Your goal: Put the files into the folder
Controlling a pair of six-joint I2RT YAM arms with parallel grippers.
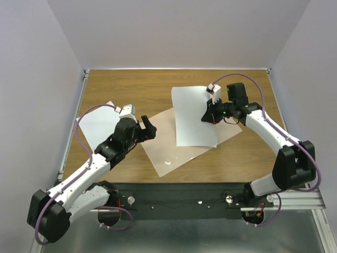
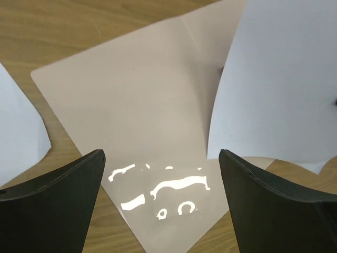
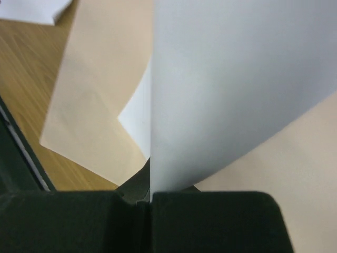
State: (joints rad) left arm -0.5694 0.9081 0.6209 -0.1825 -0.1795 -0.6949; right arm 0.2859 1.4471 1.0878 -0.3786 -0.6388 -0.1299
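your right fingers [image 3: 158, 211] pinch a white sheet [image 1: 192, 113] over the folder [image 1: 163, 153]; left fingers [image 1: 147, 128] spread, empty; second sheet [image 1: 100, 126] near the counter [image 1: 131, 84] left edge.

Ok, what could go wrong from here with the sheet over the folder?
The sheet is pinched at one edge by the shut right jaws and bows up; it may crease or slip. It sits skewed, overhanging the far edge of the folder, so could land misaligned. The left jaws are open, holding nothing, so the loose folder might slide.
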